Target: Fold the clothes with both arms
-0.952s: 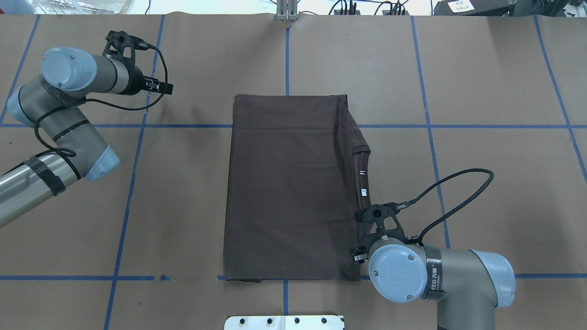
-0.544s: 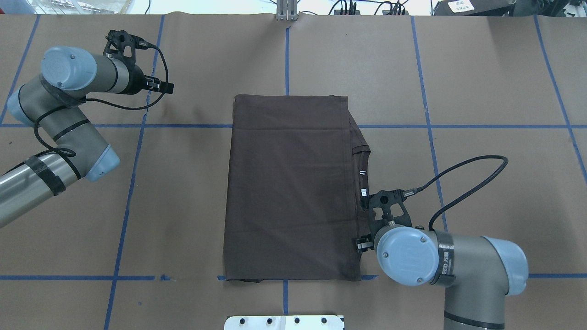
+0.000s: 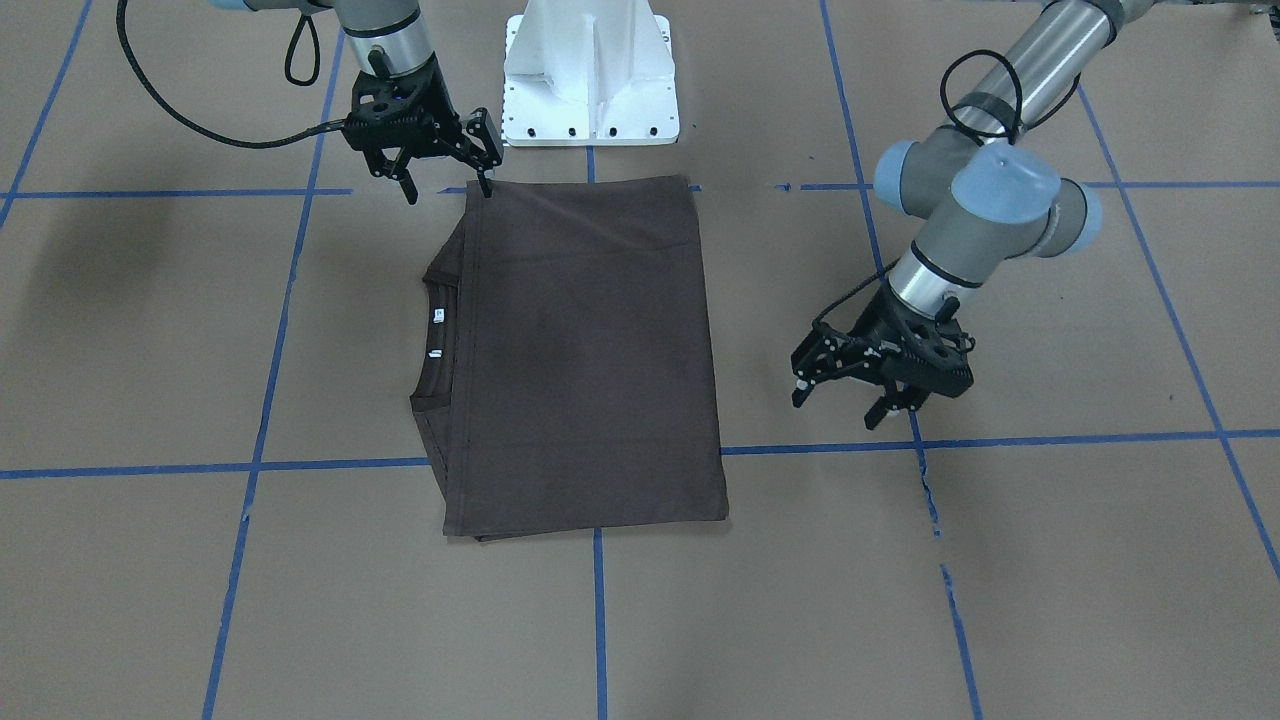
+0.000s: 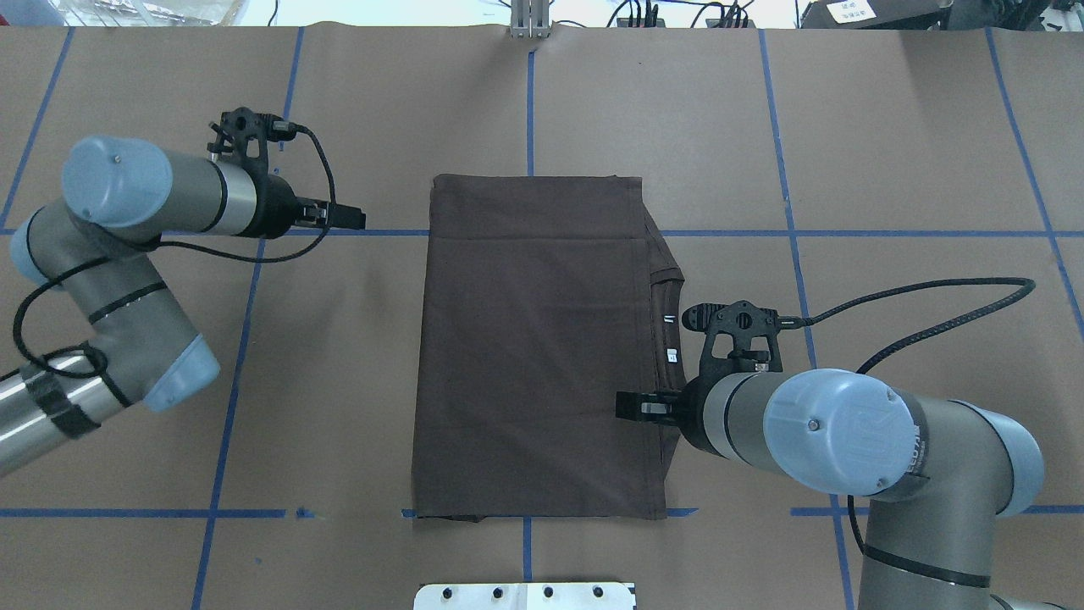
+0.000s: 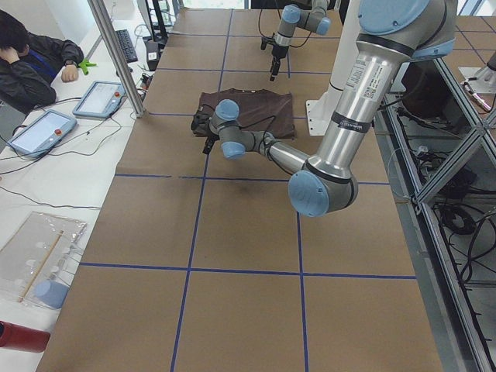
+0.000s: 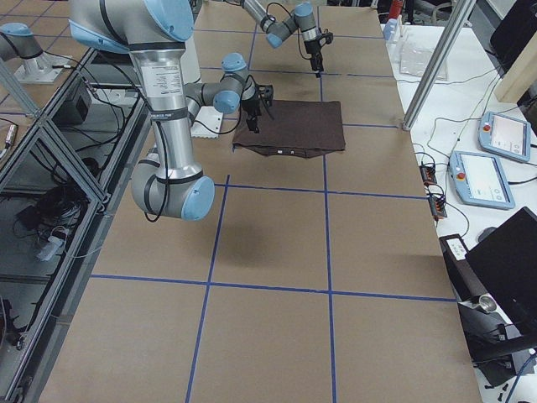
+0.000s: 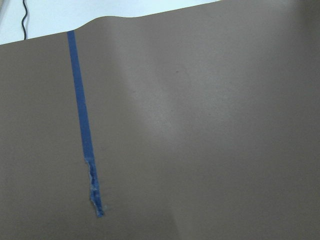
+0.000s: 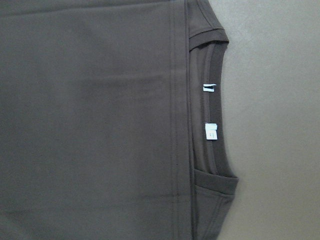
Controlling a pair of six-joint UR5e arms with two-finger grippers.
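Right gripper (image 3: 448, 188): released and empty; the T-shirt (image 3: 590, 350) edge lies well below it, so you need to lower the gripper to pinch there.
Left gripper (image 3: 842, 400): released, with the T-shirt well off to its side.

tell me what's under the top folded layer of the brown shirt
The ribbed collar and two white neck tags peek out along one edge. The rest underneath is covered by the top layer.

Neck tags (image 8: 210, 131): showing tiny marks, too small to read.
White sign (image 4: 851, 10) beyond the table: carrying print, too blurred to read.
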